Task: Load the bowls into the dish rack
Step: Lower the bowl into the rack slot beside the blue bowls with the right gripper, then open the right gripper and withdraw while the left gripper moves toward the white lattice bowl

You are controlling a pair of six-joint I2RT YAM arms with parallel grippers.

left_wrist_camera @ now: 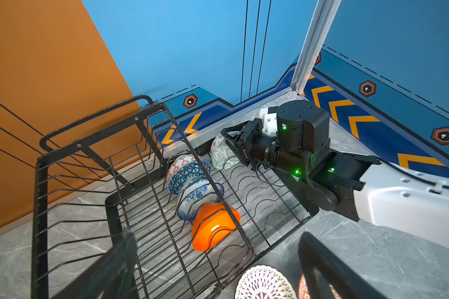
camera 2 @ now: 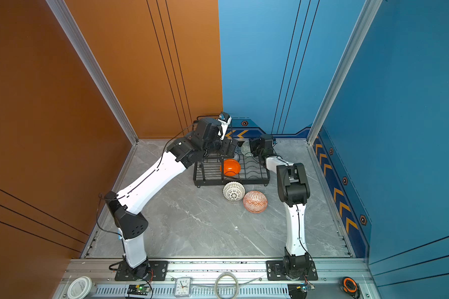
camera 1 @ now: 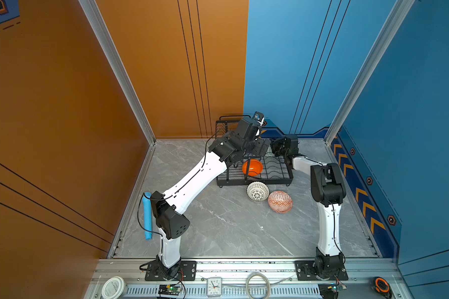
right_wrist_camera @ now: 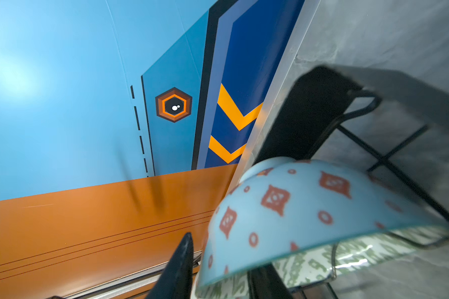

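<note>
nearest the lens runs a silver aluminium rail [camera 1: 244, 266] carrying a small white clock [camera 1: 214, 286] and a pale ring of tape [camera 1: 258, 275]. beyond it lies the grey marble-look table [camera 1: 218, 227], boxed by an orange wall [camera 1: 62, 103] on the left and blue walls [camera 1: 283, 64] with orange chevrons at the back and right. a light-blue cylinder [camera 1: 147, 216] sits at the table's left edge.

the black wire dish rack [camera 1: 270, 181] stands toward the back. on edge in its base tray, in one row, stand a blue geometric-patterned bowl [left_wrist_camera: 187, 173], a white bowl with blue flowers [left_wrist_camera: 197, 196] and a glossy plain orange bowl [left_wrist_camera: 213, 225], each touching the next. a pale bowl with red motifs outside [left_wrist_camera: 222, 155] stands on edge at the tray's far end. the right gripper [left_wrist_camera: 231, 141] has its jaws astride that rim, partly apart, and the outer finger [right_wrist_camera: 182, 261] shows a sliver of gap to the bowl's wall. the left gripper [left_wrist_camera: 218, 269] hovers above the rack, spread wide and empty.

on the table just in front of the rack lie a white-and-black lattice bowl [camera 1: 257, 192] and an orange-and-white diamond bowl [camera 1: 280, 202], side by side.
</note>
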